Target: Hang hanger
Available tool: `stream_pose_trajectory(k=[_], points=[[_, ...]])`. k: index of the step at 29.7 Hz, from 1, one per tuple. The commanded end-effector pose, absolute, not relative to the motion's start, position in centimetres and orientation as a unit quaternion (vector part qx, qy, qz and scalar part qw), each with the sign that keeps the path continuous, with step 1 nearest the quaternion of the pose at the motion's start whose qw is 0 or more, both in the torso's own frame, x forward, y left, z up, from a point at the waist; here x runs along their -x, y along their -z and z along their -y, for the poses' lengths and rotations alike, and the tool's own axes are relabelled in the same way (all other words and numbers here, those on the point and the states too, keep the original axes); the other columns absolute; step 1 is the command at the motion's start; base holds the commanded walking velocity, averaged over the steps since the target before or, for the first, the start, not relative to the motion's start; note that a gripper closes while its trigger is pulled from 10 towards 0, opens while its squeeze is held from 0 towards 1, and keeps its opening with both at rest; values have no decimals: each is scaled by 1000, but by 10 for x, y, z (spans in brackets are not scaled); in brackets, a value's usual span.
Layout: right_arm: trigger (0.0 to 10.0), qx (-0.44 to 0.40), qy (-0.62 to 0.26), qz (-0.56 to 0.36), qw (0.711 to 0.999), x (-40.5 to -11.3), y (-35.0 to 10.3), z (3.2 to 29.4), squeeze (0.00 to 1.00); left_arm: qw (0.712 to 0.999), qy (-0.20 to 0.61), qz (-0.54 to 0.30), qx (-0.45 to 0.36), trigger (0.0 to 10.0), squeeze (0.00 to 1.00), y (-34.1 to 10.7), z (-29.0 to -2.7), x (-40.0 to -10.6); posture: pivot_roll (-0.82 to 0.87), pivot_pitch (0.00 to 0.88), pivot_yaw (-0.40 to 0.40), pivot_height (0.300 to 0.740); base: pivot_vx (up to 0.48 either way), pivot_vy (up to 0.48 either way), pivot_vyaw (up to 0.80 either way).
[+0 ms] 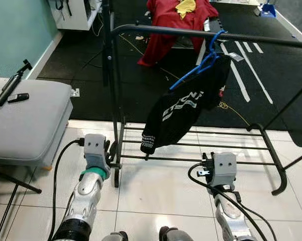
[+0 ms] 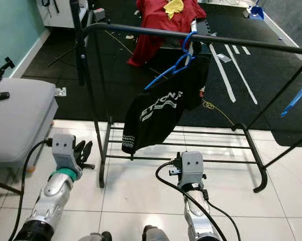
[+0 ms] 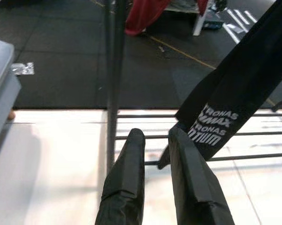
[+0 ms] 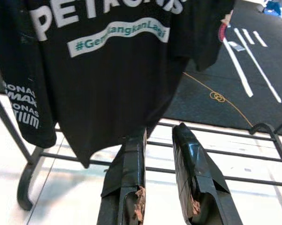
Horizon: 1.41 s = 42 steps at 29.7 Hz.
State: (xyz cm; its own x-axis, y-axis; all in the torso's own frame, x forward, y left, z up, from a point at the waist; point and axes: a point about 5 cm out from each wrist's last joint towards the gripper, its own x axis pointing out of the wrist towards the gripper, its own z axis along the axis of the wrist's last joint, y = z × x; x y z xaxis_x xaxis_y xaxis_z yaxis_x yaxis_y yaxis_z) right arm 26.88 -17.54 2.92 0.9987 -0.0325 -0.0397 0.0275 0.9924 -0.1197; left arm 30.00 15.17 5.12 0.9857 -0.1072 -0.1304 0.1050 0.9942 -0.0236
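A blue hanger point(image 1: 201, 63) hangs by its hook on the top rail point(image 1: 156, 31) of a black clothes rack, tilted down toward the left. A black T-shirt point(image 1: 183, 108) with white lettering drapes from it, and its lower sleeve reaches the rack's bottom bars. My left gripper point(image 3: 156, 136) is low beside the rack's left post point(image 3: 113, 70), open and empty, just short of the shirt's sleeve point(image 3: 211, 133). Below the shirt's hem point(image 4: 108, 93), my right gripper point(image 4: 158, 136) is open and holds nothing.
A grey padded bench point(image 1: 25, 115) stands at my left with a remote and a black tool on it. A red garment point(image 1: 171, 20) lies on a stand behind the rack. A second blue hanger point(image 2: 296, 98) hangs at the far right. White tiles lie under the rack's base bars point(image 1: 201, 161).
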Motion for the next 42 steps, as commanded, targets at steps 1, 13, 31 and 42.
stream_pose_trajectory(k=[1,13,31,42], points=[[10000,59,13,-40,997,-266,-23,175,0,996,54,-76,-4,10000,0,-49,-151,-300,-41,25,-31,740,0,0,0],[10000,88,-60,-91,990,-279,-13,155,0,995,76,-58,-5,10000,0,-57,-138,-313,-33,1,-35,740,0,0,0],[10000,111,-37,-67,991,-282,-21,167,0,995,52,-82,-9,10000,0,-55,-149,-322,-129,0,31,740,0,0,0],[10000,97,-49,-68,992,-276,-17,165,0,993,99,-56,-12,10000,0,-73,-126,-333,-73,5,-12,740,0,0,0]])
